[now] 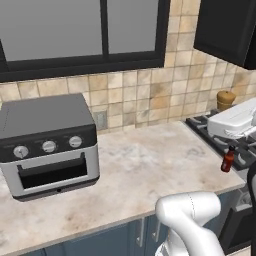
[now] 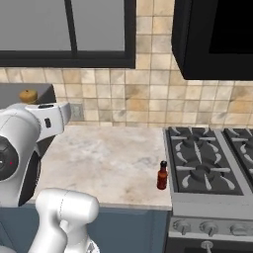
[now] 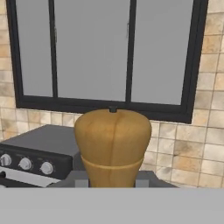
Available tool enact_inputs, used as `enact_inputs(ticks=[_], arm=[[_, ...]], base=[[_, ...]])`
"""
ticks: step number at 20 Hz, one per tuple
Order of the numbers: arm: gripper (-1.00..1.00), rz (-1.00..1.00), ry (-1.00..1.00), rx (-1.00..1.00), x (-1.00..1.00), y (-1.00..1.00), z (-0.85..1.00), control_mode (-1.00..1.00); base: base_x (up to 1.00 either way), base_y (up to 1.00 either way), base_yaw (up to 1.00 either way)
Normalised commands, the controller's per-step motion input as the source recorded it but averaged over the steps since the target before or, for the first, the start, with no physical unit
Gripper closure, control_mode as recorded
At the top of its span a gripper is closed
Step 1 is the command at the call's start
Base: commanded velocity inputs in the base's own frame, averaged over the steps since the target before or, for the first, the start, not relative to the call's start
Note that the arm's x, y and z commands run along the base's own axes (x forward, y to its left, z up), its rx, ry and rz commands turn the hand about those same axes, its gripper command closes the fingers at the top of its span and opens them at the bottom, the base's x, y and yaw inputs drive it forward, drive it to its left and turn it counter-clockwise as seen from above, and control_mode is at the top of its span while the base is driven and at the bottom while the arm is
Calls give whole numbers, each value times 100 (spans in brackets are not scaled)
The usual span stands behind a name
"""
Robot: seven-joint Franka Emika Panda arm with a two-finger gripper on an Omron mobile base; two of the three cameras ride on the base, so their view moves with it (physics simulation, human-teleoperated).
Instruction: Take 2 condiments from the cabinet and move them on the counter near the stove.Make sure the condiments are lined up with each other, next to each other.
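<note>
Closest to the hand camera stands the tan-orange bottle (image 3: 113, 146), its rounded top upright between the gripper (image 3: 112, 183) fingers, which are clamped tight on its lower body — the bottle is carried in the air, well above the counter (image 1: 145, 170). Behind it in that view are the dark-framed window (image 3: 109, 57), the tiled wall and, at lower left, the grey toaster oven (image 3: 30, 157) with its knobs. From the left base view the same bottle pokes up at the far right, above the stove (image 1: 220, 135); from the right base view it shows at the far left, over the white arm. On the beige counter, the slim red hot-sauce bottle (image 2: 161, 176) stands upright near the front edge, just beside the stove's left side — apart from the carried bottle. At upper right hangs the dark cabinet (image 2: 212, 39).
</note>
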Motion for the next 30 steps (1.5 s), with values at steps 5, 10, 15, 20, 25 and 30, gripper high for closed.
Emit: enact_inputs(ticks=[5,10,15,20,25,30], arm=[[100,0,0,0,0,0,0,100],[100,0,0,0,0,0,0,100],[100,-2,12,2,5,-38,-38,-100],[100,6,22,1,12,-54,-46,-100],[100,2,15,3,20,-34,-36,-100],[100,0,0,3,18,-21,-30,-100]], base=[[11,0,0],[1,-2,-1],[0,0,0],[0,0,0],[0,0,0],[0,0,0]])
